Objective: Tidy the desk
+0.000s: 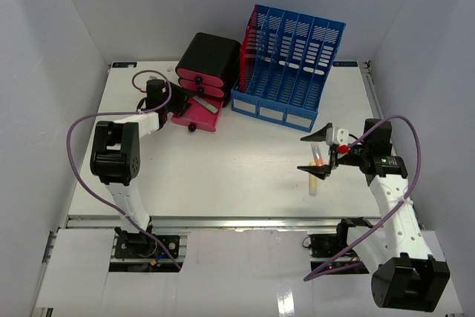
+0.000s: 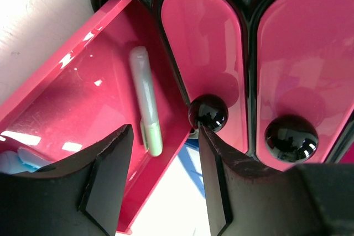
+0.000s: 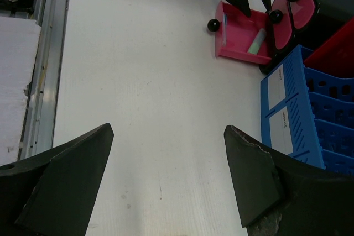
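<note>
Down at the near edge, both arms are bolted to the rail of the white counter (image 1: 245,176), which runs back to the grey walls and carries everything on show. Right arm (image 1: 390,183) first: it's bent in over the right half of the counter. The right jaws stand wide apart, released, gripping nothing, and the wrist view shows bare white surface between the two dark fingers (image 3: 61,181). From above, a small pale yellow item (image 1: 315,185) lies on the counter just beside those fingertips; it's too small to say what it is.

Over to the left arm (image 1: 115,155), reaching farther back, left of centre. The left jaws are parted too, hanging over the pulled-out pink drawer (image 2: 83,92). Only the drawer's edge, a stick's pale green end and a strip of counter show in the gap, nothing pinched. Lying lengthwise in that drawer is a slim pale green pen-like stick (image 2: 145,100), and something pale blue peeks in at the corner, mostly hidden by a finger. The finger on the right of that wrist view sits just beside a glossy black knob (image 2: 208,113) on the closed pink front above; whether they touch, I can't tell.

Farther back sits the black drawer unit (image 1: 210,57). Just beside it to the right is the blue file rack (image 1: 289,72), with a red rack (image 1: 254,31) tucked against its left side, both at the far edge.
</note>
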`<state>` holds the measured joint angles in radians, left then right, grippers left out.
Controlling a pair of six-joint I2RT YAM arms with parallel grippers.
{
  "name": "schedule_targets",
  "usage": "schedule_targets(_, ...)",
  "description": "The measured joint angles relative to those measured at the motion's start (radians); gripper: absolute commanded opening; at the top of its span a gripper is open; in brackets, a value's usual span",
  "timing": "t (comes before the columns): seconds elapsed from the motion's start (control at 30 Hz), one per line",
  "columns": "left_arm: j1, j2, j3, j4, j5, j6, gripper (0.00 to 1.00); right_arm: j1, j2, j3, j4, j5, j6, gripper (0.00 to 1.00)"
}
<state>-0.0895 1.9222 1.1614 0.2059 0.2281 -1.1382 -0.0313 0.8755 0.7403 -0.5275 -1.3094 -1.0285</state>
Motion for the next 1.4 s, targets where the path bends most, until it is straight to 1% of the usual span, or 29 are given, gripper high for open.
schedule_targets(0.13, 0.000, -0.018, 0.000, -0.012, 0.005, 0.052, 0.65, -0.007, 0.020, 0.000, 0.000, 0.000, 0.008, 0.88)
schedule_targets(0.27, 0.003, -0.128, -0.011, -0.031, 0.026, 0.138, 0.71, -0.019, 0.048, 0.000, 0.003, 0.007, 0.035, 0.87)
schedule_targets(0.37, 0.019, -0.266, -0.054, -0.016, 0.061, 0.219, 0.81, -0.024, 0.066, 0.000, 0.010, 0.030, 0.069, 0.87)
schedule_targets(0.47, 0.074, -0.471, -0.160, -0.029, 0.119, 0.325, 0.98, -0.026, 0.090, 0.000, 0.019, 0.109, 0.117, 0.87)
schedule_targets(0.53, 0.136, -0.596, -0.222, -0.046, 0.147, 0.394, 0.98, -0.020, 0.103, 0.002, 0.013, 0.200, 0.144, 0.89)
schedule_targets(0.67, 0.245, -0.801, -0.354, -0.078, 0.180, 0.513, 0.98, 0.000, 0.113, 0.011, -0.005, 0.456, 0.216, 0.92)
schedule_targets(0.77, 0.255, -0.915, -0.448, -0.119, 0.213, 0.587, 0.98, 0.019, 0.142, 0.025, -0.003, 0.681, 0.291, 0.92)
schedule_targets(0.83, 0.252, -0.964, -0.482, -0.152, 0.246, 0.627, 0.98, 0.024, 0.169, 0.025, -0.001, 0.807, 0.346, 0.91)
schedule_targets(0.93, 0.251, -1.001, -0.495, -0.195, 0.290, 0.681, 0.98, 0.040, 0.212, 0.024, 0.007, 0.948, 0.416, 0.84)
schedule_targets(1.0, 0.251, -1.022, -0.496, -0.217, 0.310, 0.707, 0.98, 0.062, 0.248, 0.025, 0.017, 1.010, 0.458, 0.78)
schedule_targets(1.07, 0.251, -1.053, -0.510, -0.226, 0.326, 0.728, 0.98, 0.092, 0.307, 0.035, 0.022, 1.059, 0.500, 0.75)
schedule_targets(1.23, 0.251, -1.158, -0.590, -0.253, 0.345, 0.764, 0.98, 0.154, 0.499, 0.083, 0.044, 1.146, 0.584, 0.73)
schedule_targets(1.4, 0.251, -1.221, -0.613, -0.280, 0.353, 0.783, 0.98, 0.191, 0.594, 0.088, 0.077, 1.206, 0.635, 0.70)
